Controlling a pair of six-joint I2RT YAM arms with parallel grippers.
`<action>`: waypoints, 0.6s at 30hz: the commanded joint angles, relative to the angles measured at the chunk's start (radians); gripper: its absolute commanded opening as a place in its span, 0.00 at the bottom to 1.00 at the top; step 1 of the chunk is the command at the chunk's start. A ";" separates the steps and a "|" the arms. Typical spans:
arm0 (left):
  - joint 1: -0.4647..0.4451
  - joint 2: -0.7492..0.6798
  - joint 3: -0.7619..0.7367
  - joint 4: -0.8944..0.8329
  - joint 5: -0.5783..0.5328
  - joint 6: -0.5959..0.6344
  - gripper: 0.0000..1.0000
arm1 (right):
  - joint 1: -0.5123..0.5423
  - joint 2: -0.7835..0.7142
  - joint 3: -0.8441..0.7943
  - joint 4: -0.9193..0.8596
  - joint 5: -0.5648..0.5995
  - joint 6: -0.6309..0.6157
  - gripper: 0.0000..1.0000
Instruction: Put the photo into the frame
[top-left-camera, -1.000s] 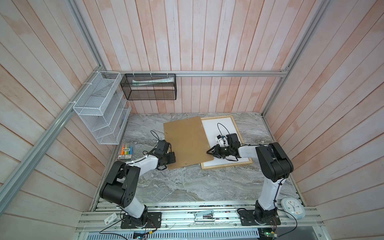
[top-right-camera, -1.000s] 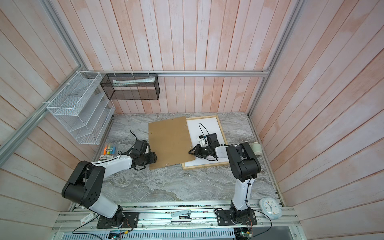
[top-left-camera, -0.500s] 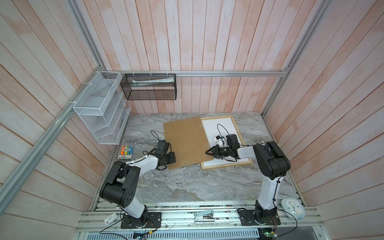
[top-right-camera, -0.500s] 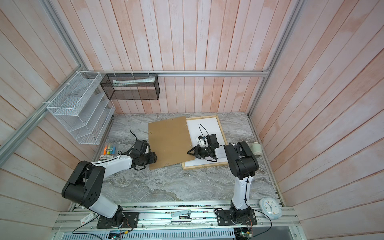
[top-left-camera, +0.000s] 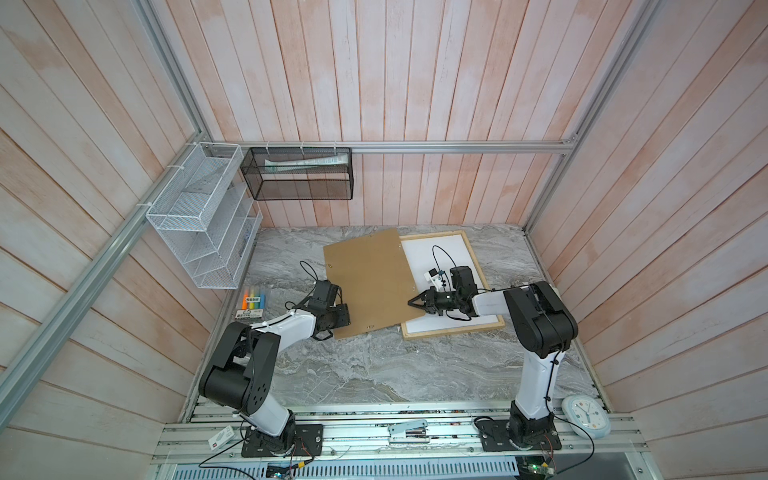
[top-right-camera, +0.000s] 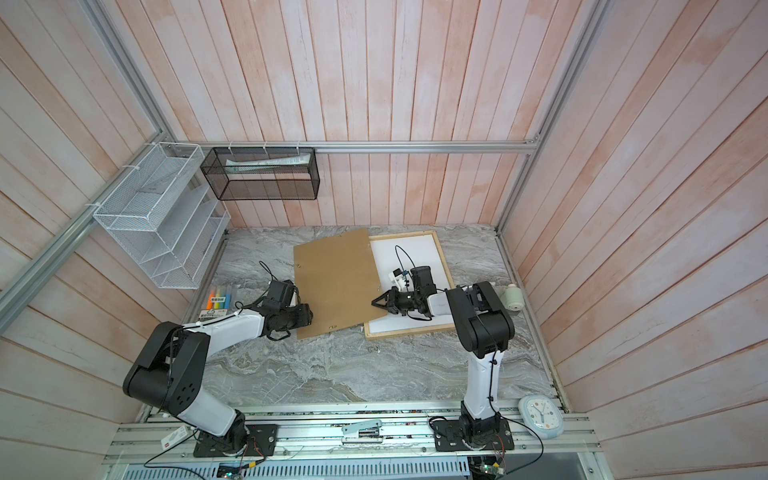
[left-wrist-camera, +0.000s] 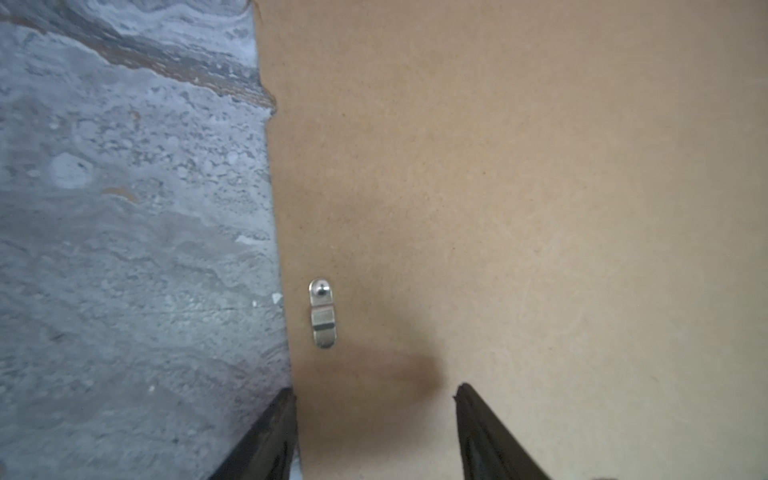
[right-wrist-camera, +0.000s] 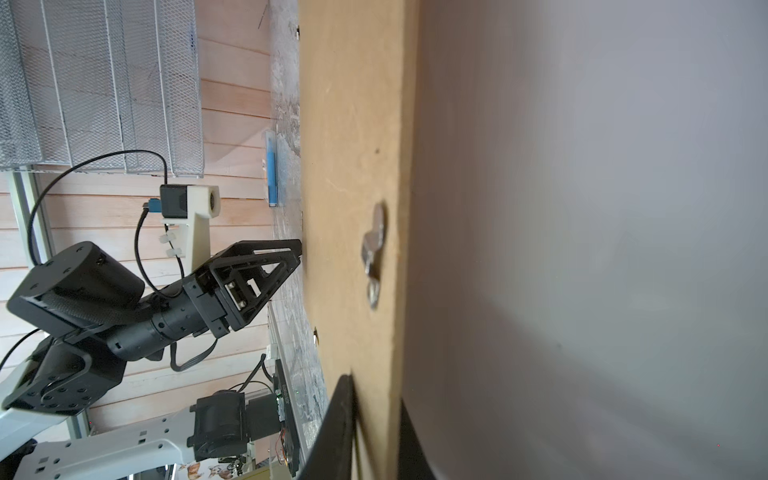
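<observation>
Right claw (top-left-camera: 410, 302) pinches backing board (top-left-camera: 365, 278) edge; left claw (left-wrist-camera: 374, 388) gapes wide.

I see the brown board (top-right-camera: 332, 278) lying askew on the marble table (top-right-camera: 332, 374), its right side overlapping the wooden frame (top-right-camera: 411, 331), with my right gripper (top-right-camera: 375, 303) pinched on that edge and my left gripper (top-right-camera: 309, 318) at the board's near-left corner.

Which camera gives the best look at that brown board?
Both top views: the whole brown board shows. Left wrist view shows only a patch with a metal clip; right wrist view, its edge side-on.
</observation>
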 joint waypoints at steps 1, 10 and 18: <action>-0.015 0.011 -0.021 -0.048 0.076 -0.001 0.62 | 0.036 -0.020 0.010 -0.015 -0.017 -0.031 0.05; -0.015 -0.087 -0.017 -0.076 0.032 -0.014 0.62 | 0.012 -0.120 0.030 -0.033 -0.051 -0.016 0.02; -0.015 -0.229 -0.009 -0.108 -0.007 -0.035 0.62 | -0.055 -0.246 0.062 -0.155 -0.039 -0.085 0.00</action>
